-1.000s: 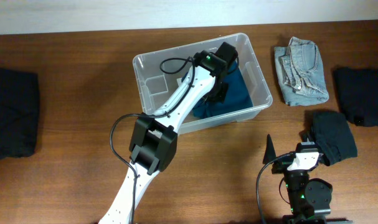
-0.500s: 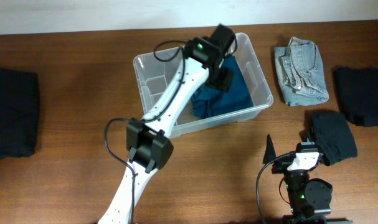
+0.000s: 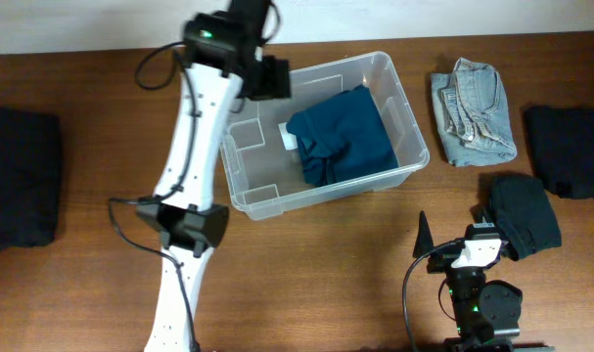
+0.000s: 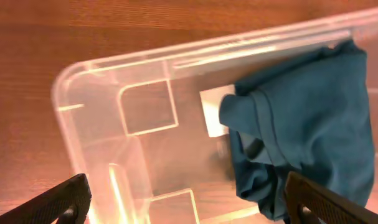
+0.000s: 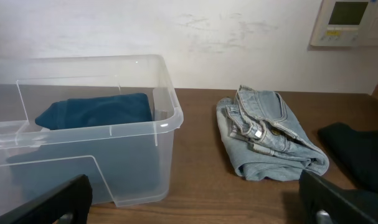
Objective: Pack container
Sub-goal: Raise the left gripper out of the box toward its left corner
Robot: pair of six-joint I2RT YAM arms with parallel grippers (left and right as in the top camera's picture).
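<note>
**Wide open, left fingers point(image 4: 64, 199) and right fingers point(image 5: 58, 200) alike, nothing held**

Up high on the left arm, the left fingers hang over the far-left corner of the bin point(image 3: 406, 110), spread apart with clear plastic and some teal cloth showing between them. That bin sits in the middle of the desk point(image 3: 101, 127), slightly skewed, its long side running left to right. Inside, a teal cloth point(image 3: 341, 142) lies bunched in the right half, one fold lapping over the white label point(image 3: 289, 137) on the base. The left half of the bin is bare plastic.

Down at the near right, the right fingers sit low by the desk edge, parted, pointing toward the far side. A dark cloth point(image 3: 522, 215) lies just beside them on the right. Folded jeans point(image 3: 473, 110) rest right of the bin, apart from it, with another dark bundle point(image 3: 571, 147) beyond at the right edge. Well apart on the far left of the desk, one more dark pile point(image 3: 18, 186).
</note>
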